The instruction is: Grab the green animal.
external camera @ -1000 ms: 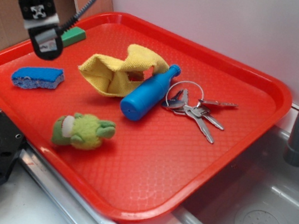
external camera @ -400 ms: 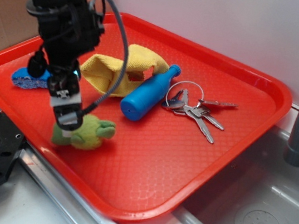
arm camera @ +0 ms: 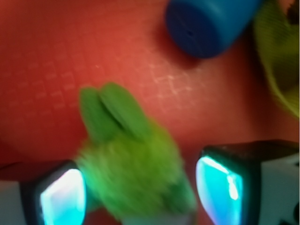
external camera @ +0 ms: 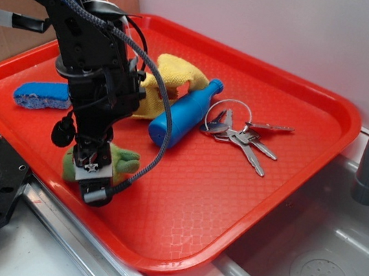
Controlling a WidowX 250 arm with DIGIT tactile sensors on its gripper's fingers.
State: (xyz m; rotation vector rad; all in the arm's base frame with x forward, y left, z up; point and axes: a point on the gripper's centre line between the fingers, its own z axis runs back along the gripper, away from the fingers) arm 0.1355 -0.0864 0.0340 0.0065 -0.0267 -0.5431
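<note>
The green animal [external camera: 123,159] is a small fuzzy lime-green plush with darker green limbs. It lies on its side on the red tray [external camera: 243,209], near the front-left edge. In the wrist view its blurred body [arm camera: 133,176] fills the lower middle, two dark green limbs pointing up-left.

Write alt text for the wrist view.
The green animal, blurred, sits between the open gripper's two fingers, on the red tray. The base of a blue bottle lies beyond it, a yellow cloth at right.
</note>
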